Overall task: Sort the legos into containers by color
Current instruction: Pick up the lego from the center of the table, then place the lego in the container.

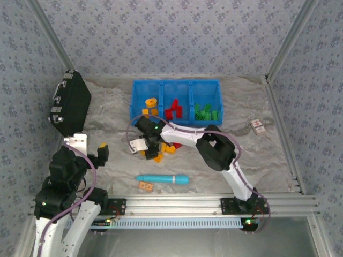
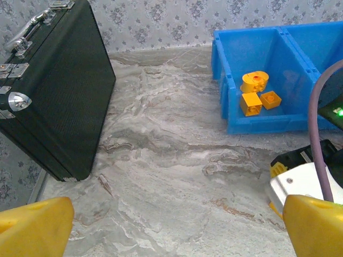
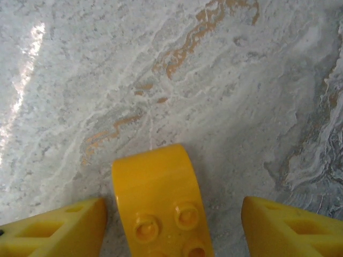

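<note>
grabbing step: the right gripper (image 3: 172,227) is around a yellow lego (image 3: 156,187) near the middle of the table (image 1: 107,123), fingers apart, not touching it. i think next it must squeeze, lift, and drop it in the blue tray's (image 1: 161,83) left box (image 1: 143,89) at the far edge. the left gripper (image 2: 174,229) is wide apart, empty.

Over yellow legos (image 1: 169,150), before blue containers (image 1: 176,84): right hand (image 1: 146,150); left hand (image 1: 101,152) near black case (image 1: 69,104).
</note>
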Robot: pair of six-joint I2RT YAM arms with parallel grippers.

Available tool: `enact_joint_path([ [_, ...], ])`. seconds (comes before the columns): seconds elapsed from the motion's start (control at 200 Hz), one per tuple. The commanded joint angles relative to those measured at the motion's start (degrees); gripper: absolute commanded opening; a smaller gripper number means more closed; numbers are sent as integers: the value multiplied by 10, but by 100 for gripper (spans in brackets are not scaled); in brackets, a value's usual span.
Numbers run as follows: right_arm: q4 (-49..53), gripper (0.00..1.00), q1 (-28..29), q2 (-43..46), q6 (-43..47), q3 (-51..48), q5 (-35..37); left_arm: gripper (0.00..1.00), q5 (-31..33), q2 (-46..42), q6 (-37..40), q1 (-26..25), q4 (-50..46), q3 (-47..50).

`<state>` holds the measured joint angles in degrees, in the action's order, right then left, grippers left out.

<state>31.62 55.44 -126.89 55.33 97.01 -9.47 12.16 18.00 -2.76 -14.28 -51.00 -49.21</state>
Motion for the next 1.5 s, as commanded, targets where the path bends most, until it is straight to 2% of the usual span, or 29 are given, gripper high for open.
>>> enact_joint_path([
  [0.0,58,69,-7,-19,12,10,4,100,11,-1,11,-2,10,1],
  [0.11,61,64,-7,-32,13,13,10,100,13,0,11,-2,11,1],
  [0.23,62,49,-8,-44,5,29,9,100,13,-1,12,-3,12,2],
  [0.395,61,44,-8,-48,-5,41,13,100,13,0,16,-3,17,6],
  [0.58,31,32,-12,-21,-1,32,32,100,17,-1,15,-3,18,6],
  [0.785,31,29,-31,-32,-8,107,41,100,-8,-2,28,-4,21,10],
  [0.91,9,28,-46,-35,-13,144,43,100,-11,-3,28,-3,19,9],
  [1.035,25,28,-65,-53,-28,212,15,100,-24,9,27,-4,17,7],
  [1.225,-6,28,-87,-111,-18,289,40,100,-45,15,23,-3,6,1],
  [1.335,-23,28,-94,-160,12,339,68,100,-101,28,23,-3,11,-5],
  [1.495,-41,47,-102,-190,23,371,65,100,-190,82,-8,-3,45,17],
])
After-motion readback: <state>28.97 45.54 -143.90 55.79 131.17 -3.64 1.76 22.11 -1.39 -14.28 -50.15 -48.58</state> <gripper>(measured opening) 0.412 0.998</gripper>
